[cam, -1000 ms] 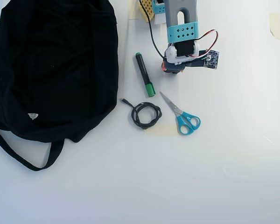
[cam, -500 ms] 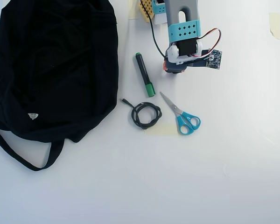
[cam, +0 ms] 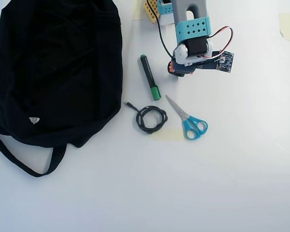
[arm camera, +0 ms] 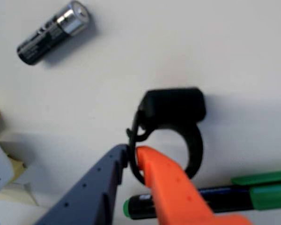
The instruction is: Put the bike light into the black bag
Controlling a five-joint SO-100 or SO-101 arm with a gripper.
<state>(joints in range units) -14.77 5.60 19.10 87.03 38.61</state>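
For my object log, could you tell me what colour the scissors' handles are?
Blue, or light turquoise, on the scissors, seen best in the overhead view.

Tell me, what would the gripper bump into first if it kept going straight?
The gripper already pinches the bike light strap in the wrist view, so it would push into that black body first, probably, since depth is unclear.

White table (cam: pixel 241 183); bright, even light
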